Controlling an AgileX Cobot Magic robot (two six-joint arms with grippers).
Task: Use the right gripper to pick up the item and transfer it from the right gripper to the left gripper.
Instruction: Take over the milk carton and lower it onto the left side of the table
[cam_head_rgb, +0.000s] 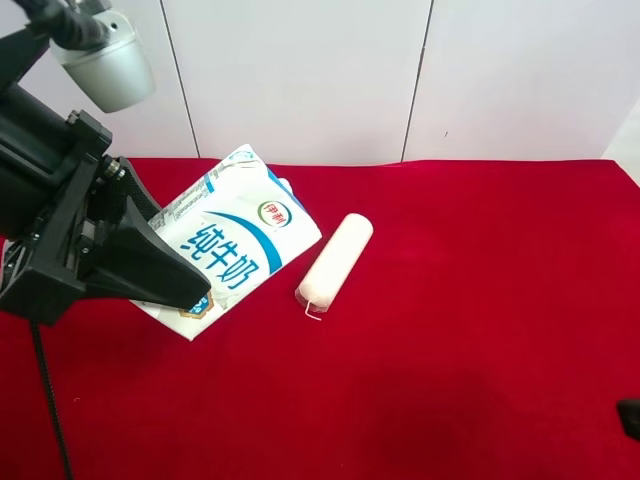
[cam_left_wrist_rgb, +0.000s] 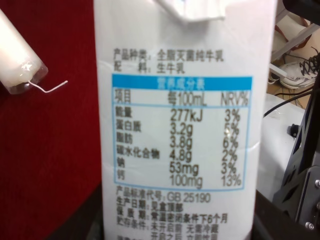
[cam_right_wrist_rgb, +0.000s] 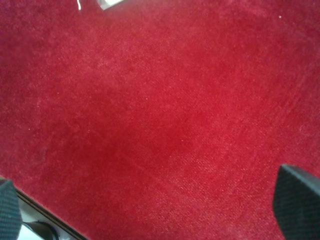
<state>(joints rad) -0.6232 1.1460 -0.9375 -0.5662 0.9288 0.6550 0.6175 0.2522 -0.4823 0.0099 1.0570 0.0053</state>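
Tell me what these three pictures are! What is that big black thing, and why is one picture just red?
It is a robot with two arms, and each arm ends in a gripper that pinches things. One camera looks down from up high. It shows a red cloth on the table, a white candle lying on it, and the left gripper holding a white milk carton tilted above the cloth. The other two cameras sit on the robot's wrists. The left wrist camera is so close to the carton that you can read the blue nutrition table on its back. The right wrist camera looks almost only at bare cloth, because the right gripper holds nothing; its jaws stand wide apart at the picture's corners.
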